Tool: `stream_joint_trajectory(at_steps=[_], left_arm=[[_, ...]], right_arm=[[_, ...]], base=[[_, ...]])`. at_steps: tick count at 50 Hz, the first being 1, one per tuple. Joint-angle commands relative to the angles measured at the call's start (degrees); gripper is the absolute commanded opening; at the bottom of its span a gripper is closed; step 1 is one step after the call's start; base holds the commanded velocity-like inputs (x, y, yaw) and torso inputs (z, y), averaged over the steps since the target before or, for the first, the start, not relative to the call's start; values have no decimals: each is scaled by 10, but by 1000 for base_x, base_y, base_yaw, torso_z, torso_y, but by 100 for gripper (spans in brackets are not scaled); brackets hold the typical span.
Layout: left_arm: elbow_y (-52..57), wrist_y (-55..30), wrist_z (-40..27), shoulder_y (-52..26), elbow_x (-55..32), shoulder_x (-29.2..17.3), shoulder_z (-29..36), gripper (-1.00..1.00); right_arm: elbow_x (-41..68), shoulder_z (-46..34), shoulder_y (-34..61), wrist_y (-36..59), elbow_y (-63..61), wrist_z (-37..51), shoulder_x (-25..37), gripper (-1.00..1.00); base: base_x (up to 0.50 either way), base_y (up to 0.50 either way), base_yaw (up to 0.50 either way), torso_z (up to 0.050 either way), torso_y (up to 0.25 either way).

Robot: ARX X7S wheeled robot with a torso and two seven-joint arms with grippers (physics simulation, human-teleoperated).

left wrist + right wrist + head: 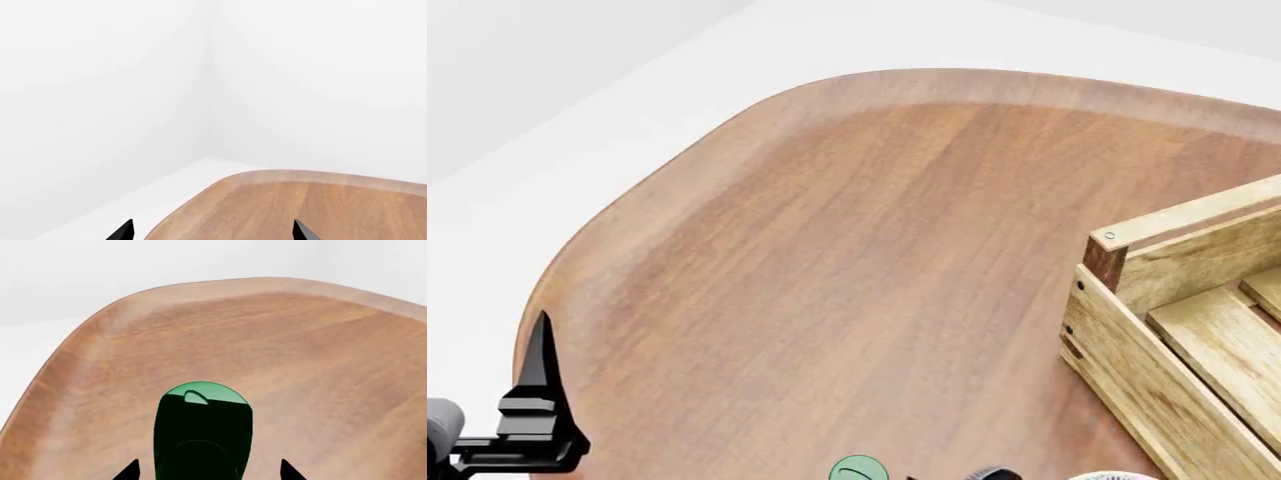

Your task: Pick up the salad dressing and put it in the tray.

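The salad dressing [202, 435] shows in the right wrist view as a dark green shape with a rounded green cap, standing on the wooden table [300, 350]. It sits between the two black fingertips of my right gripper [208, 471], which is open with a gap on each side. Only the cap of the salad dressing [857, 470] peeks in at the head view's bottom edge. The tray [1154, 345], a light-wood slatted crate with a dark corner post, stands at the right. My left gripper [213, 232] is open over the table's left corner, with nothing between its fingers.
The table [827, 250] has a rounded far-left corner with white floor and walls beyond its edge. A sliver of a white patterned bowl [1108, 476] shows at the bottom edge, near the tray's front wall. My left arm's finger [541, 390] hangs over the table's left edge.
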Motion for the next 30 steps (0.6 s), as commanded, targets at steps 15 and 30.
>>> stream_joint_trajectory(at_steps=[15,30], left_arm=[[-1,3,-5,-2,-3,-5,3,100],[-4,7,-7,0,-4,-6,5,100]], right_arm=[[10,12,-4,-11,-16,17,-3,-100],[18,36,-31,-6,-111,48,17,-100]], base=[[0,0,0,0,0],[0,0,0,0,1]])
